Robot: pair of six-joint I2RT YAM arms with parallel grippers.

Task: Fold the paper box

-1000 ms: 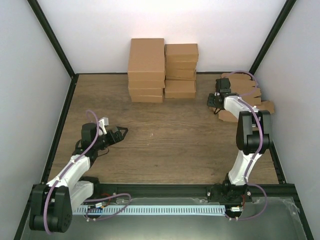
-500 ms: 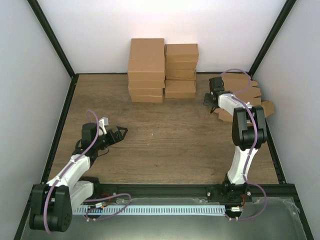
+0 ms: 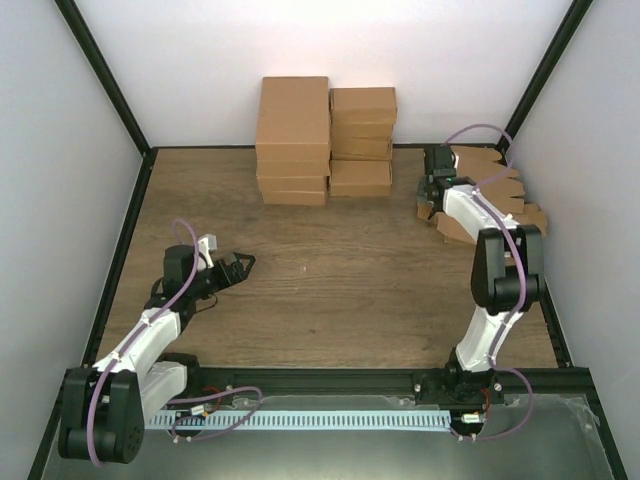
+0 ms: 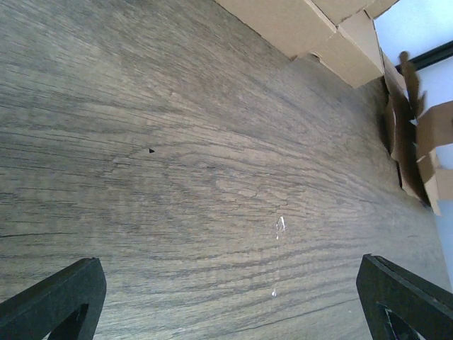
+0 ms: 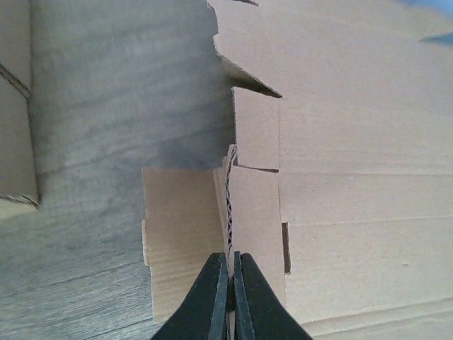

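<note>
The paper box (image 5: 251, 205) is a flat brown cardboard blank whose flap stands on edge between my right fingers. My right gripper (image 5: 230, 283) is shut on that flap's edge. In the top view the right gripper (image 3: 432, 203) is at the left edge of the pile of flat blanks (image 3: 500, 195) at the far right. My left gripper (image 3: 240, 267) is open and empty, low over the bare wood at the left. Its two fingertips (image 4: 64, 297) show wide apart in the left wrist view.
Two stacks of ready-made brown cartons (image 3: 325, 135) stand at the back centre. They also show in the left wrist view (image 4: 311, 32). More flat blanks (image 5: 368, 177) lie under the held one. Grey walls with black frame posts (image 3: 545, 75) close the sides.
The right arm swung its wrist at the blank pile: it shifted left and back, then returned rightward, with the gripper now at the pile's left edge. The left arm has not moved.
</note>
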